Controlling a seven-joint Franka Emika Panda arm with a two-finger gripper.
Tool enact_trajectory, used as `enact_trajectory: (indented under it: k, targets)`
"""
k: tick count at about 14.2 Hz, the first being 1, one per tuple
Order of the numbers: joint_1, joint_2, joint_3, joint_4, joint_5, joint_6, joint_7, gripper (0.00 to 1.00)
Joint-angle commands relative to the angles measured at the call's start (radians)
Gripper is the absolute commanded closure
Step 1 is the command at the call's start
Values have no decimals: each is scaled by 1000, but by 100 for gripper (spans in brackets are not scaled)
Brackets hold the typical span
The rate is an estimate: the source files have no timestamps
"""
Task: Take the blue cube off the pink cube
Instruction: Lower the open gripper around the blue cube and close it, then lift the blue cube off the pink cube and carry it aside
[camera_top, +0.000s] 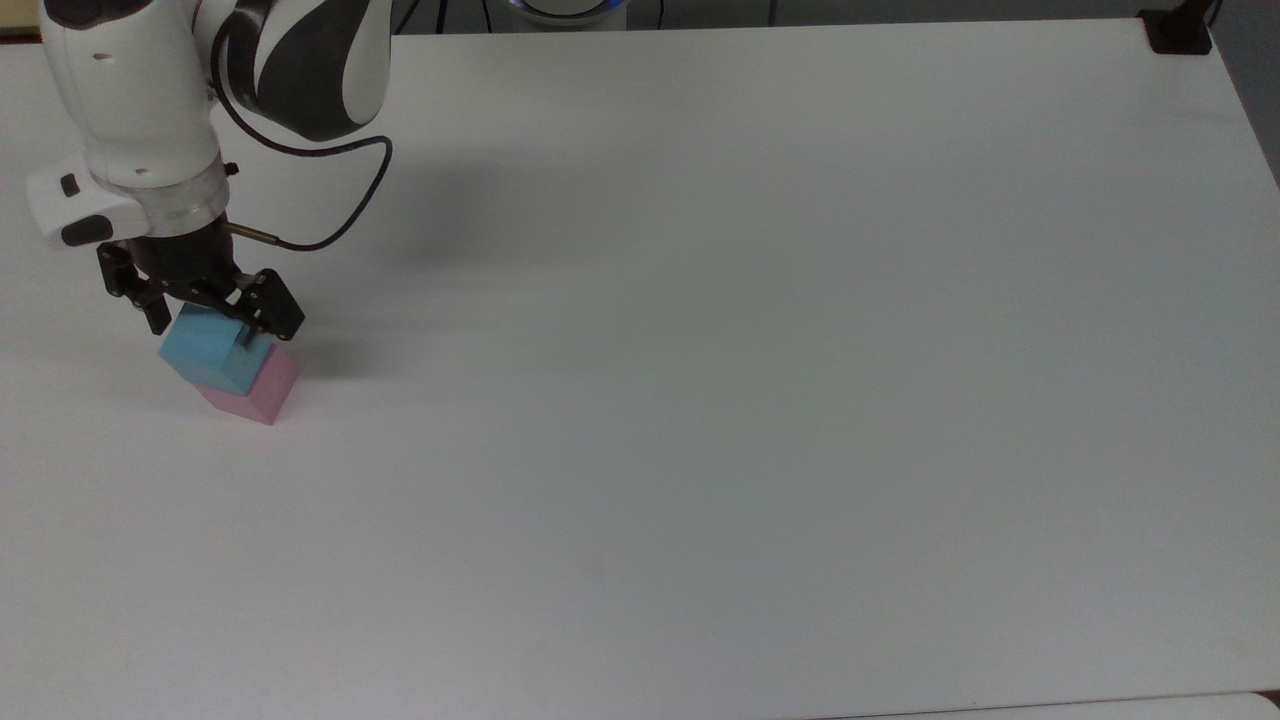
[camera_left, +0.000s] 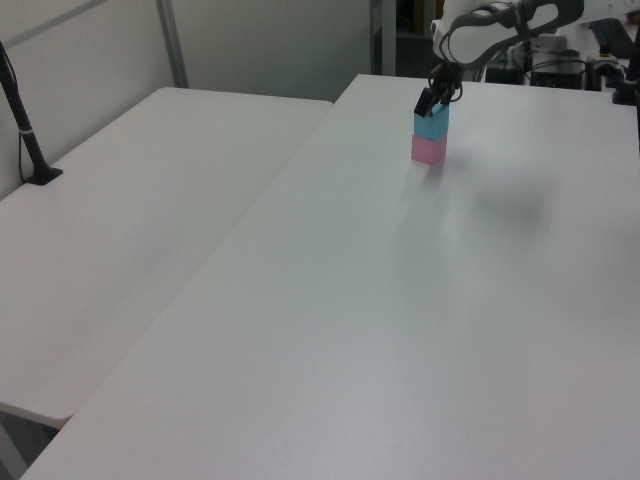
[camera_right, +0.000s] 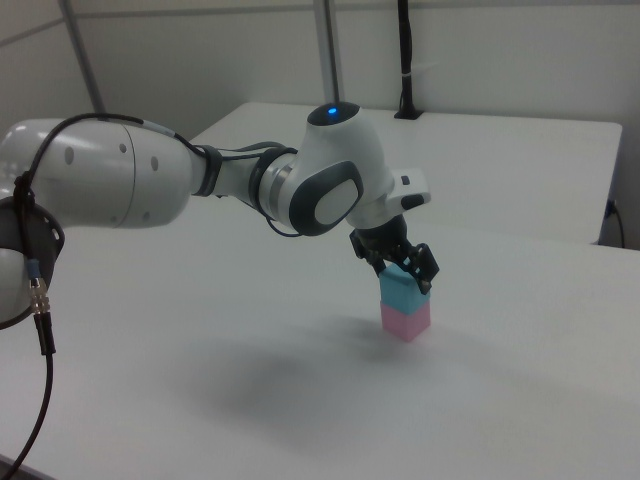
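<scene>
- We see the blue cube (camera_top: 213, 345) sitting on top of the pink cube (camera_top: 262, 388), the pair stacked on the white table (camera_top: 700, 350) near the top view's left edge, towards its far-left corner.
- In the top view the blue cube is offset toward the upper left over the pink one (much of that may be the camera's angle), while the right view shows the blue cube (camera_right: 403, 289) squarely over the pink cube (camera_right: 405, 319).
- The gripper (camera_top: 200, 322) is down around the blue cube, one black finger (camera_top: 153, 312) at its left side in the top view and the other finger (camera_top: 262, 312) at its right side.
- The jaws stand spread, straddling the cube; we cannot tell whether the pads press on its faces or rest off them.
- In the left view the stack stands near the table's far edge, blue cube (camera_left: 431, 124) over pink cube (camera_left: 429, 149), with the gripper (camera_left: 435, 101) on top.
- The pink cube rests flat on the table, touched by nothing but the blue cube.
- A black cable (camera_top: 340, 200) loops from the arm's wrist above the table (it hangs clear of both cubes).
</scene>
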Motion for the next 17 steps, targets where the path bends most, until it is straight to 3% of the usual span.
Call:
enact_trajectory:
  k: [1, 10, 13, 15, 16, 17]
  targets:
    - [5, 3, 11, 4, 13, 26, 22, 0]
    - [7, -4, 11, -1, 22, 24, 1, 0]
    - [7, -4, 11, -3, 24, 24, -42, 36]
    - [2, -12, 12, -1, 30, 23, -89, 73]
    - [2, -18, 12, -1, 30, 18, -102, 79]
    - [2, -27, 12, 1, 30, 15, -102, 80]
